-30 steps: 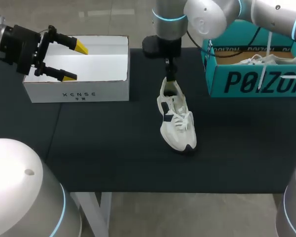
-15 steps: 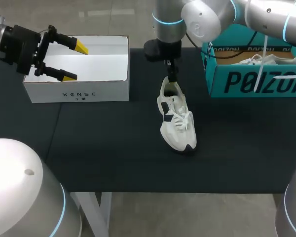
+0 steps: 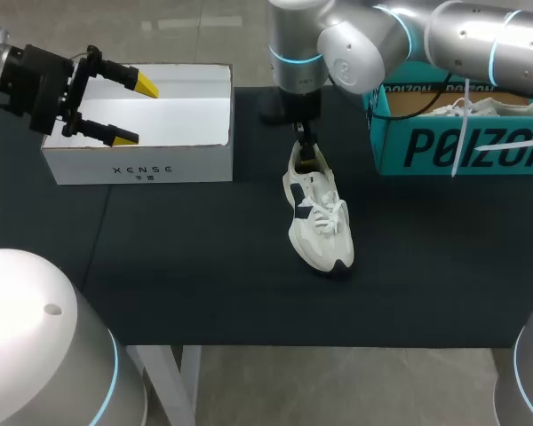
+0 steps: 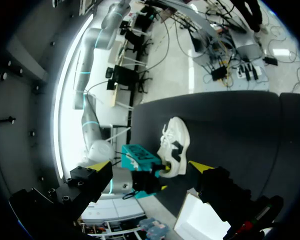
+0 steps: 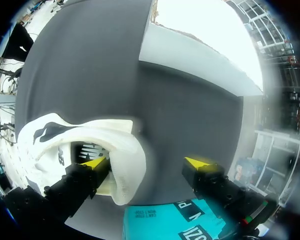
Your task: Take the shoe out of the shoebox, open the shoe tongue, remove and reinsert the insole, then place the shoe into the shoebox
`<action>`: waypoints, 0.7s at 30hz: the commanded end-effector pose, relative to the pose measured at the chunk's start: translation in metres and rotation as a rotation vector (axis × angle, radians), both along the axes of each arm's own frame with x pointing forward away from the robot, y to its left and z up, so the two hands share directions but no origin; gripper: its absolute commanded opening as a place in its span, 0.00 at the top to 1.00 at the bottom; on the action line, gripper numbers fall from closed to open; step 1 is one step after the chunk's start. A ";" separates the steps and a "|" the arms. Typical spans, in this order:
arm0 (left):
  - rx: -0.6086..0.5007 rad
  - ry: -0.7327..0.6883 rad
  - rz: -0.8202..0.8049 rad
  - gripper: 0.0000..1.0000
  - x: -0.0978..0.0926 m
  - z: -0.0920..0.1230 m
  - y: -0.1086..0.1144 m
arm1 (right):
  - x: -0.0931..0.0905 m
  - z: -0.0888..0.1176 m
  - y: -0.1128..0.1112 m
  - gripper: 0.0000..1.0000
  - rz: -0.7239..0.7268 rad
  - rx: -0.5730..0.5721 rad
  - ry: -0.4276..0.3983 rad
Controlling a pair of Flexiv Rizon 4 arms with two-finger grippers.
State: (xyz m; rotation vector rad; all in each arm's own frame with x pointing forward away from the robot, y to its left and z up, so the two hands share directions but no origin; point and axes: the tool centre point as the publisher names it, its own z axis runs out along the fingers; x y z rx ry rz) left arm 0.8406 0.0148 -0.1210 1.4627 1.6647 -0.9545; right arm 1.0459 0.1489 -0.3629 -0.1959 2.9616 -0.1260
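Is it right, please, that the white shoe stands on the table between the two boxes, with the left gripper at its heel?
Not quite: it is the right gripper that is at the heel of the shoe, as the head view shows. The left gripper hovers above the white box.

Two shoes: one shoe at my right gripper, a second shoe beyond it; two boxes: teal box, white box.
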 end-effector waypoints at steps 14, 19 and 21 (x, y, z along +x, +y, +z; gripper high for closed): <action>0.002 0.000 -0.001 0.00 0.000 0.000 0.000 | 0.000 -0.027 0.009 1.00 0.011 -0.062 0.077; 0.002 0.000 -0.001 0.00 0.000 0.000 0.000 | -0.004 -0.006 0.001 1.00 -0.029 -0.081 0.069; 0.002 0.000 -0.001 0.00 0.000 0.000 0.000 | -0.006 0.005 -0.002 1.00 -0.048 -0.090 0.061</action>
